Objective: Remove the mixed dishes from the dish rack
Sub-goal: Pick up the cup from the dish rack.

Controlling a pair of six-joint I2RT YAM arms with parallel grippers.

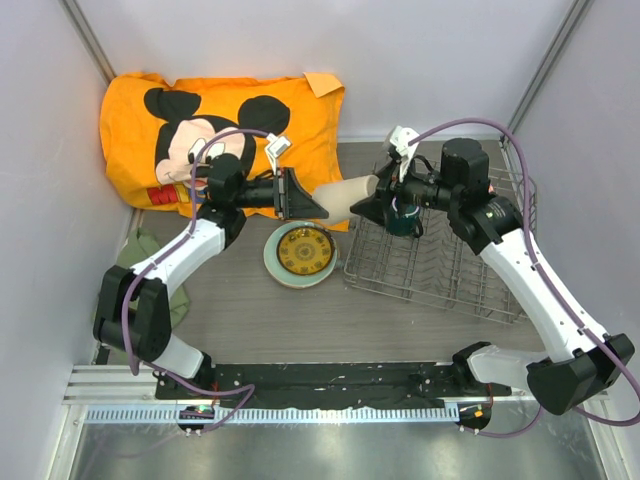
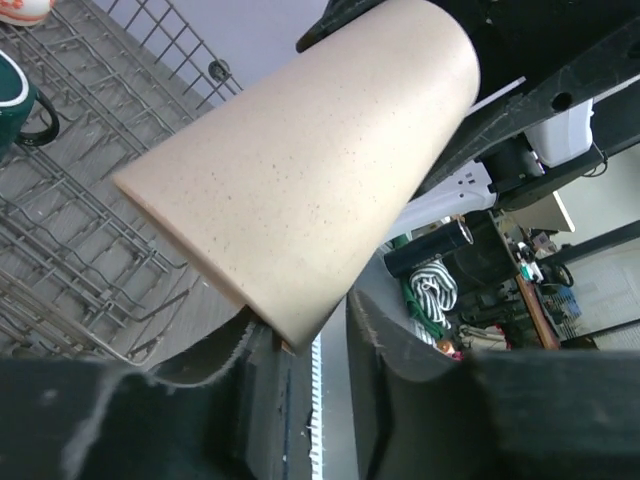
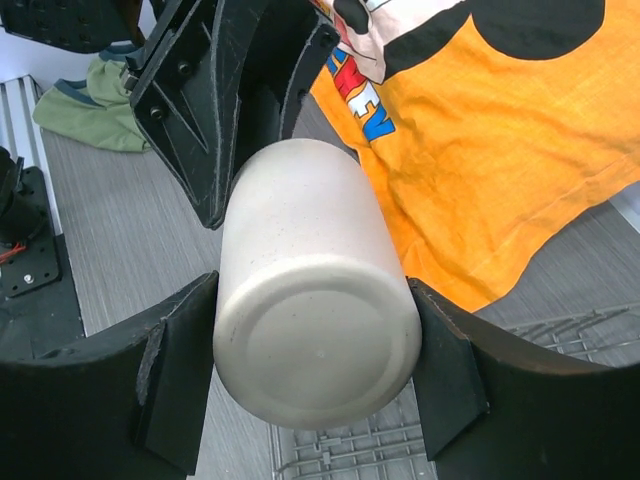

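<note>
The beige handleless cup hangs on its side in the air between both grippers, left of the dish rack. My right gripper is shut on the cup's base. My left gripper is open around the cup's rim, with a gap at one finger. The dark teal mug stands in the rack under my right wrist. The pale-green plate with a yellow-brown centre lies on the table. A bit of the red-orange bowl shows in the rack. The cream floral plate is out of view.
An orange Mickey Mouse cloth covers the far left of the table. A green cloth lies by the left arm. Grey walls close in on the left, right and back.
</note>
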